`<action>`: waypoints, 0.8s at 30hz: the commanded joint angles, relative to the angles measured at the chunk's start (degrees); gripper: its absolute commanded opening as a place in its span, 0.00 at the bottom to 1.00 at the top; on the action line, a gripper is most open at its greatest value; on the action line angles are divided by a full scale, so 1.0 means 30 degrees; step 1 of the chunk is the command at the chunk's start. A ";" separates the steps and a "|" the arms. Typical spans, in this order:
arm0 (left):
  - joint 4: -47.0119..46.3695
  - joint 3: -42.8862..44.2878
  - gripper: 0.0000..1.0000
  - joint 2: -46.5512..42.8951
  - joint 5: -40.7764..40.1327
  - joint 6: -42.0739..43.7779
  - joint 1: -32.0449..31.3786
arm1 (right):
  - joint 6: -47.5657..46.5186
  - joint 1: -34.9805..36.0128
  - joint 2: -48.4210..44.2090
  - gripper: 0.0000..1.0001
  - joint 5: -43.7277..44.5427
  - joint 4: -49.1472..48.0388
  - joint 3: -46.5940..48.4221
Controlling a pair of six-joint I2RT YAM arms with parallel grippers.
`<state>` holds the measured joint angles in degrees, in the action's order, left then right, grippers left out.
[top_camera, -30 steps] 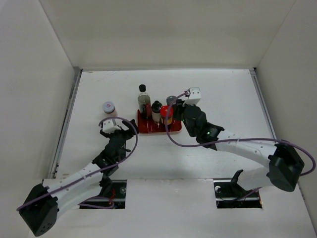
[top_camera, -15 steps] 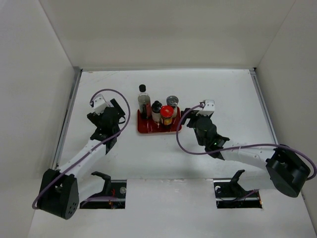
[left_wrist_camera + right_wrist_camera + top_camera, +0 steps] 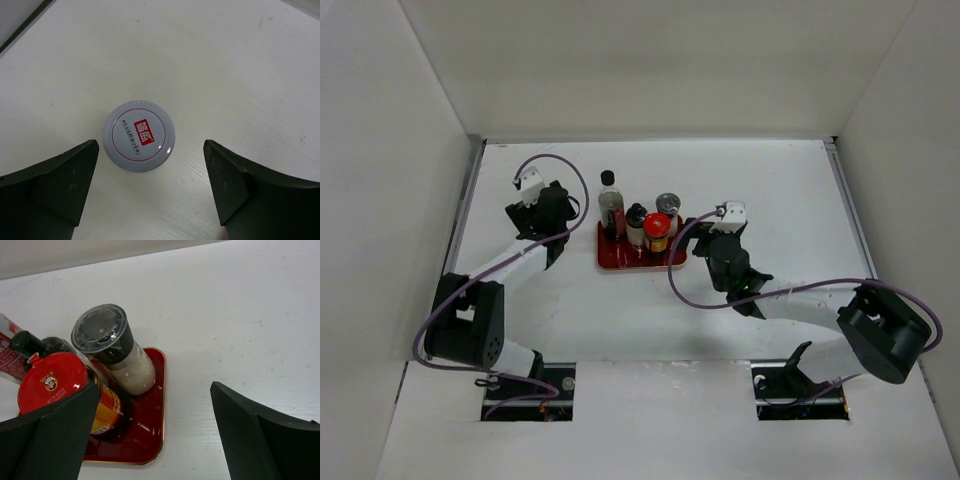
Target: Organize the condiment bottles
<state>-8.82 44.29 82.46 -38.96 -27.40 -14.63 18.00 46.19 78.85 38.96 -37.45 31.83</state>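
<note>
Four condiment bottles stand on the red tray [image 3: 620,259]: a tall dark bottle [image 3: 610,206], a small black-capped bottle [image 3: 636,222], a red-lidded jar [image 3: 657,229] and a grey-lidded shaker [image 3: 667,206]. My right gripper [image 3: 703,238] hangs open just right of the tray. In its wrist view the shaker [image 3: 107,342] and red-lidded jar [image 3: 52,382] stand left of the open gripper [image 3: 155,407], untouched. My left gripper [image 3: 554,213] hovers open over the short white jar [image 3: 139,136], which stands on the table below the open gripper [image 3: 151,170]. In the top view the arm hides that jar.
The tray's gold-edged right corner [image 3: 159,440] lies between my right fingers. White walls close the table at the back and both sides; a dark edge strip [image 3: 463,215] runs along the left, near my left arm.
My right gripper opened, let go of the grey-lidded shaker on the tray and drew back to the right. My left arm swung left and toward the back over the white jar.
</note>
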 commanded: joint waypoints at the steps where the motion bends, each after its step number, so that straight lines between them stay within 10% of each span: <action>1: -0.0605 0.0470 0.86 0.0141 -0.0811 0.0226 0.0234 | 0.0152 -0.0120 -0.0735 1.00 0.0196 -0.1256 0.0288; 12: -0.0781 0.1465 0.77 0.1986 0.0008 0.0197 0.1084 | 0.0768 -0.0706 -0.1293 1.00 0.0285 -0.1432 -0.0211; 24: -0.1629 -0.0230 0.38 -0.0846 -0.0372 -0.0360 0.0444 | 0.0797 -0.0765 -0.1439 1.00 0.0373 -0.1374 -0.0240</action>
<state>-9.54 44.97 87.48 -38.37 -27.66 -11.68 19.55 44.27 75.92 39.03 -38.50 31.00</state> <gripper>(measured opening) 0.606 0.998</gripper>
